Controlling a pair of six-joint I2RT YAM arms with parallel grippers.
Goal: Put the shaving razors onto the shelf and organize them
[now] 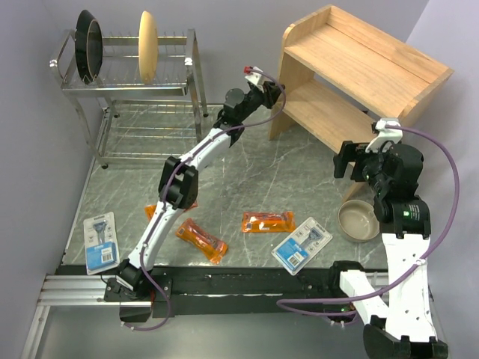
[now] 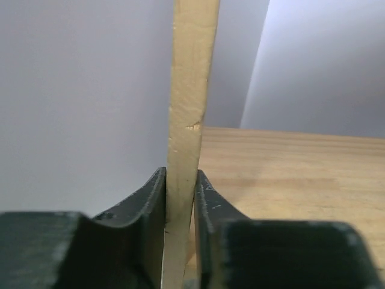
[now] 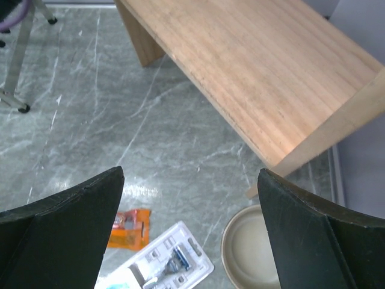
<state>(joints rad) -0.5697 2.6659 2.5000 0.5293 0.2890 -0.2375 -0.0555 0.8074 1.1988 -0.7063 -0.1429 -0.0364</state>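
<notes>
Wooden shelf [image 1: 359,56] upright, far right; orange packets [image 1: 266,221], blue blister cards [image 1: 301,244] flat, scattered near front.

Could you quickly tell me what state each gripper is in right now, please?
Left gripper: closed on the shelf, clamping the edge of its side panel.
Right gripper: open, holding nothing.

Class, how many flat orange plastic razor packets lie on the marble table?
3: one flat orange plastic packet mid-table, another left of it, a third partly hidden behind the left arm. More could be hidden.
</notes>
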